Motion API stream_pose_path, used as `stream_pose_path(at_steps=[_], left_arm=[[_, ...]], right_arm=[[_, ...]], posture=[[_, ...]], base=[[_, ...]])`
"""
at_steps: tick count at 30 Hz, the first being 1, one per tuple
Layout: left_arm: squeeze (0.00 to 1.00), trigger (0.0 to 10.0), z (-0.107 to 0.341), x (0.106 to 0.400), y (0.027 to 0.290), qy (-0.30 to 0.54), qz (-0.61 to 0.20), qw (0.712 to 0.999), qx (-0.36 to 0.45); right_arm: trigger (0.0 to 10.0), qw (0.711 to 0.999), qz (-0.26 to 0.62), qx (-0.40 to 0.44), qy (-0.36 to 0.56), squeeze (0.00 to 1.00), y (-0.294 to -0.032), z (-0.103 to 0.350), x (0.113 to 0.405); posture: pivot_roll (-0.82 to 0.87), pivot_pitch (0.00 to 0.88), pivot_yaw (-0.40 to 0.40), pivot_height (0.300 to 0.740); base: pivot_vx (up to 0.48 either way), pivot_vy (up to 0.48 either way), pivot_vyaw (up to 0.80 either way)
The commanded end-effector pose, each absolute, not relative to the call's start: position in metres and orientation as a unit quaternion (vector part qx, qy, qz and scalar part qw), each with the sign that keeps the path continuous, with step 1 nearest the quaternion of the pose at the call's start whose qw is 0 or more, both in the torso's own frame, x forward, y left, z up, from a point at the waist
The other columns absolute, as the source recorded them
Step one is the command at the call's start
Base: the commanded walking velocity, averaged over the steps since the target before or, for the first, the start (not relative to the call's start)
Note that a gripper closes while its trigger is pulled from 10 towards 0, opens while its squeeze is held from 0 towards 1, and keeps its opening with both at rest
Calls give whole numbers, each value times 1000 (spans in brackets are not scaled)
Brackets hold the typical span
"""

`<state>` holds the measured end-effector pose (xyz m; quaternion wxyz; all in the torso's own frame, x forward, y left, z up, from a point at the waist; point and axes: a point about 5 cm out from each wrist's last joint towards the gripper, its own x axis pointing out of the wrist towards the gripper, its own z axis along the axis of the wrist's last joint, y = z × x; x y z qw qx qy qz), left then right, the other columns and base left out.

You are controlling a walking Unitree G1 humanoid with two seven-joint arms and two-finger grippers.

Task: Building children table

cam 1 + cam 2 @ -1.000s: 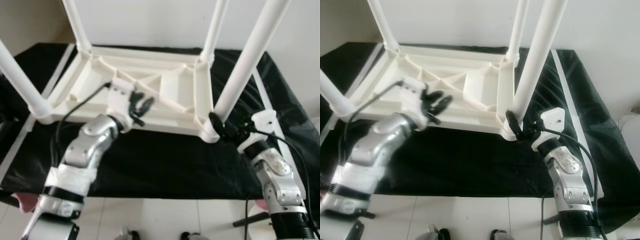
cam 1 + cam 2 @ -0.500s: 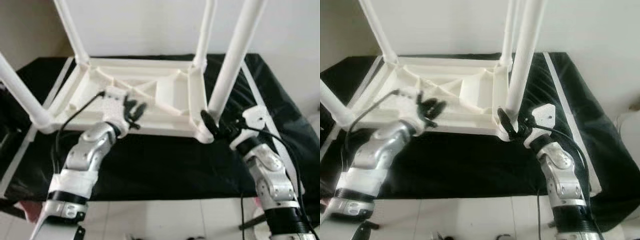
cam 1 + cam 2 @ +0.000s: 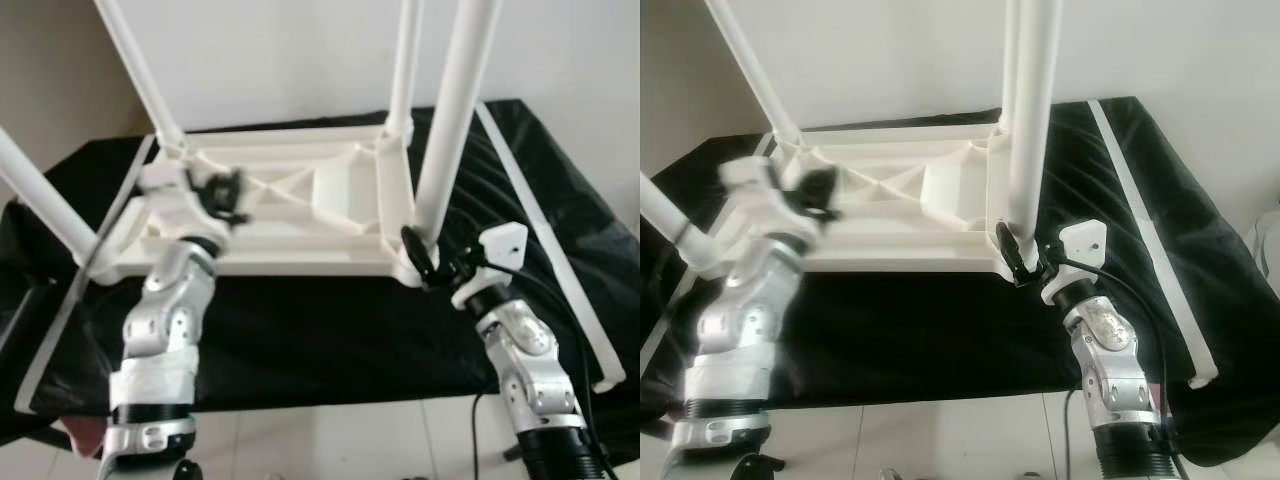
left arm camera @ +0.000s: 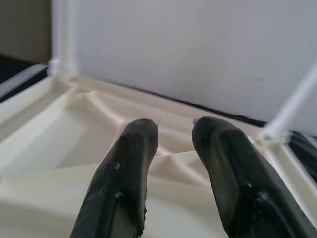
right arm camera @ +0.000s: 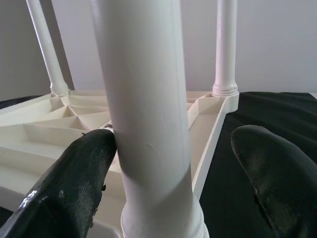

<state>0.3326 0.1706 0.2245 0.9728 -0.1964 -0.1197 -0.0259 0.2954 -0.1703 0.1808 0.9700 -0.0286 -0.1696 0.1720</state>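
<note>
Right wrist view looks roughly level at the near right leg (image 5: 148, 114) of the white plastic table (image 3: 300, 215), which lies upside down on a black cloth (image 3: 300, 320) with all four legs pointing up. The right gripper (image 3: 425, 262) sits at the foot of that leg, where it plugs into the corner socket; one finger (image 5: 74, 183) touches the leg, the other stands clear of it, so the jaws are spread around the leg and not clamped. The left gripper (image 3: 225, 192) hovers over the ribbed underside near the left end, blurred in the head views; its fingers (image 4: 124, 173) are slightly apart and hold nothing.

The table looks like hollow moulded plastic: probably light, stiff, with smooth slippery legs. Long legs would give leverage, so a grip low down by the socket seems safest for pressing or twisting a leg home. For lifting or turning the whole table, the rim and ribs of the frame likely offer better purchase.
</note>
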Motion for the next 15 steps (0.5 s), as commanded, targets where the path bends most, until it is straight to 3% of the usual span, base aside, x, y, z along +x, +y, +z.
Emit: stream_pose_path(at_steps=[1,2,8,10,12,13,15], left_arm=[[0,10000,218,329,180,-110,5,971,-214],[0,10000,206,323,201,-91,61,962,-251],[0,10000,194,316,227,-78,96,957,-262],[0,10000,191,311,226,-81,67,965,-238],[0,10000,181,296,204,-65,-39,977,-199],[0,10000,181,296,204,-65,-39,977,-199],[0,10000,172,275,168,-35,-173,975,-132]], right_arm=[[10000,967,176,-29,-183,0,-166,184,293],[10000,967,174,-28,-184,0,-166,185,293],[10000,968,170,-26,-185,0,-167,185,293],[10000,968,170,-26,-184,0,-167,184,293],[10000,968,169,-25,-184,0,-168,184,292],[10000,968,169,-25,-184,0,-168,184,292],[10000,968,171,-25,-181,0,-168,184,292]], posture=[[-203,113,179,740],[-205,111,177,740],[-196,106,169,740],[-195,101,166,740],[-184,97,148,740],[-184,97,148,740],[-175,92,137,740]], base=[[0,0,0],[0,0,0],[0,0,0],[0,0,0],[0,0,0],[0,0,0],[0,0,0]])
